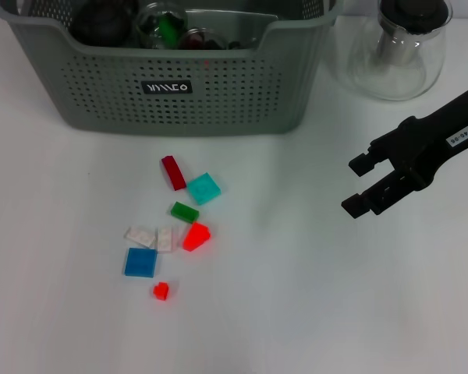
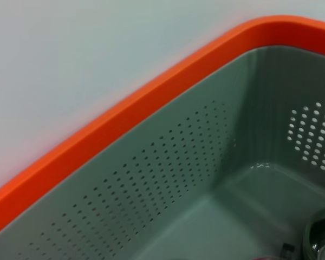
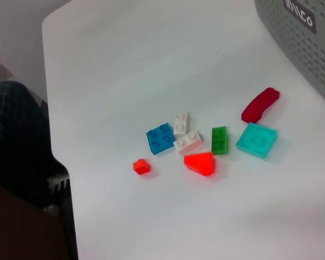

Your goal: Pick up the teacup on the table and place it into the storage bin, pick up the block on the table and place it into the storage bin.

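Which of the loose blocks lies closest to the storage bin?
The dark red block, the long narrow one at the top of the cluster, just below the storage bin. The teal block beside it sits slightly farther out.

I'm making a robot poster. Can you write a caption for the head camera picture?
The right gripper hovers with open jaws beside little colourful blocks scattered before the storage bin.

The left wrist view looks down into one corner of the storage bin (image 2: 168, 184); its rim (image 2: 124, 116) appears orange and runs diagonally across the view, curving at the corner; the inner walls are grey-green and perforated with rows of small holes; a second perforated patch (image 2: 311, 135) sits on the adjoining wall; the smooth floor (image 2: 244, 211) is visible below; a dark round object (image 2: 320, 241), partly cut off, rests on the floor; a pale plain area (image 2: 86, 49) lies beyond the rim.
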Controlling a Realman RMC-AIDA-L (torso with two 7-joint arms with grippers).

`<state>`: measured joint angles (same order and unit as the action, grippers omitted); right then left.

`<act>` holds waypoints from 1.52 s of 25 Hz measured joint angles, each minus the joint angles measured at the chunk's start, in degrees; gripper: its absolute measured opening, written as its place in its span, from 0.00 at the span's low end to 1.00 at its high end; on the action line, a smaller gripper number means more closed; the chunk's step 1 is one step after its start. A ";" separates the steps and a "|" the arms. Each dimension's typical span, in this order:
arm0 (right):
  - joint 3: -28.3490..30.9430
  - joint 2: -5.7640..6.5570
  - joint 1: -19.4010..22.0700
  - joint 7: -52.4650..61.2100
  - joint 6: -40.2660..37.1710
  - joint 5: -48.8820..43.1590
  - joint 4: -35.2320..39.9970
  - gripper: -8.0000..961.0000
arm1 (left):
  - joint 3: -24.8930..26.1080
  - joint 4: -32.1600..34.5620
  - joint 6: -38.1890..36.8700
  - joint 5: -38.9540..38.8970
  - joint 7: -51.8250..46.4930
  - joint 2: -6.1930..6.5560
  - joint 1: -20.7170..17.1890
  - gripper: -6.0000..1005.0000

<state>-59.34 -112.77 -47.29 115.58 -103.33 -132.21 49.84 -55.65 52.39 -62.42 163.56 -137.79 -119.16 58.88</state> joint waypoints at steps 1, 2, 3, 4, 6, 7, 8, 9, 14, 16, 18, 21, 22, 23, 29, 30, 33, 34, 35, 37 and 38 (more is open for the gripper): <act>0.02 0.00 -0.02 0.00 0.01 0.00 0.00 0.97 | 0.00 0.47 -0.15 0.01 -0.01 -0.01 -0.18 0.57; 0.03 0.00 -0.04 0.00 0.01 0.00 -0.01 0.97 | 0.00 1.13 -0.47 0.01 -0.01 -0.01 -0.42 0.57; 0.03 -0.01 -0.04 -0.02 0.01 0.00 -0.01 0.97 | 0.01 1.77 -0.78 0.03 -0.01 -0.01 -0.67 0.57; 0.03 -0.02 -0.05 -0.07 0.02 0.00 -0.01 0.97 | 0.01 2.86 -1.30 0.03 -0.02 -0.03 -1.16 0.58; 0.03 -0.07 -0.06 -0.18 0.02 0.01 -0.01 0.96 | 0.05 5.65 -2.67 -0.02 -0.02 -0.13 -2.29 0.60; 0.03 -0.09 -0.06 -0.23 0.02 0.02 -0.01 0.96 | 0.21 7.84 -3.66 -0.38 -0.01 -0.30 -3.09 0.62; 0.02 -0.09 -0.07 -0.30 0.03 0.03 -0.01 0.97 | 0.37 9.65 -4.49 -0.74 0.05 -0.44 -3.73 0.63; 0.02 -0.09 -0.07 -0.33 0.06 0.02 -0.01 0.97 | 0.65 13.07 -6.07 -1.95 0.23 -0.64 -4.89 0.65; 0.01 -0.08 -0.04 -0.43 0.14 0.03 -0.01 0.97 | 2.58 30.38 -16.22 -17.60 3.24 -0.84 -12.31 0.69; 0.02 -0.08 -0.02 -0.45 0.11 0.03 -0.01 0.97 | 5.20 36.01 -21.48 -27.01 6.09 -0.77 -15.10 0.69; 0.02 -0.08 -0.01 -0.41 0.15 0.03 -0.01 0.97 | 9.45 40.26 -28.70 -37.34 9.95 -0.88 -17.81 0.69; 0.02 -0.08 0.01 -0.32 0.15 0.02 -0.01 0.97 | 13.35 42.90 -39.77 -47.91 14.65 -0.84 -20.60 0.69; 0.02 -0.08 0.01 -0.29 0.15 0.02 -0.01 0.97 | 13.79 43.28 -43.16 -49.77 15.92 -0.78 -21.62 0.69; 0.01 -0.09 0.01 -0.28 0.15 0.02 -0.02 0.97 | 13.80 43.42 -45.37 -50.43 16.69 -0.78 -22.31 0.69; 0.02 -0.09 -0.05 0.06 0.51 0.08 -0.03 0.97 | 8.37 44.97 -50.88 -47.04 21.65 -2.22 -28.87 0.69; 0.02 -0.19 -0.08 0.15 0.54 0.07 -0.05 0.96 | 6.59 45.71 -50.92 -44.61 22.97 -2.78 -30.28 0.69; 0.02 -0.52 -0.26 0.43 0.80 0.06 -0.07 0.97 | 2.44 46.99 -51.00 -36.88 25.01 -4.19 -31.98 0.68; 0.02 -0.58 -0.31 0.50 0.91 0.05 -0.10 0.97 | 0.65 47.07 -51.00 -34.78 25.37 -4.50 -32.21 0.68; 0.02 -0.61 -0.43 0.55 0.99 0.04 -0.24 0.97 | -1.58 47.05 -50.92 -32.40 25.67 -4.83 -32.39 0.68; 0.02 -0.67 -0.68 0.61 1.11 0.03 -0.56 0.97 | -6.04 46.04 -50.26 -29.40 25.39 -5.20 -32.16 0.68; 0.02 -0.68 -0.75 0.64 1.19 0.02 -0.68 0.97 | -7.83 45.37 -49.87 -28.65 25.04 -5.29 -31.94 0.68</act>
<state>-59.32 -113.44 -48.04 116.22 -102.14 -132.19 49.16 -63.48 97.76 -112.30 134.91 -112.75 -124.45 26.93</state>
